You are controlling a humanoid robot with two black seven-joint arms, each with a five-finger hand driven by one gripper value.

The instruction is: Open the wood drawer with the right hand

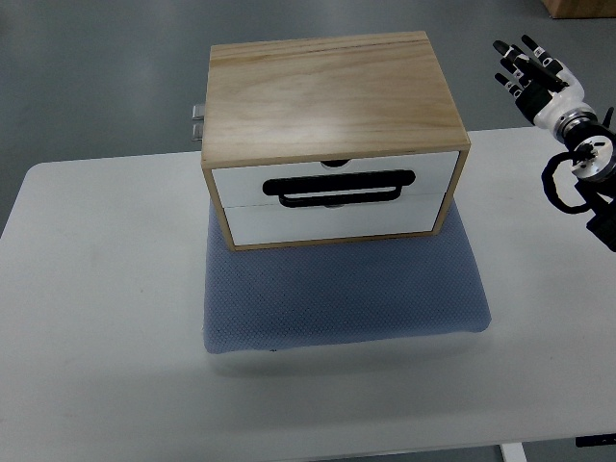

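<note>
A light wooden box with two white drawer fronts stands on a blue-grey mat on the white table. A black bar handle runs across the seam between the upper drawer front and the lower one. Both drawers look closed. My right hand is raised at the far right, beyond the table's back edge and well clear of the box, its fingers spread and holding nothing. Its arm comes in from the right edge. The left arm is out of view.
A small metal fitting sticks out at the box's back left side. A cardboard corner shows at the top right. Grey floor lies beyond the table's far edge.
</note>
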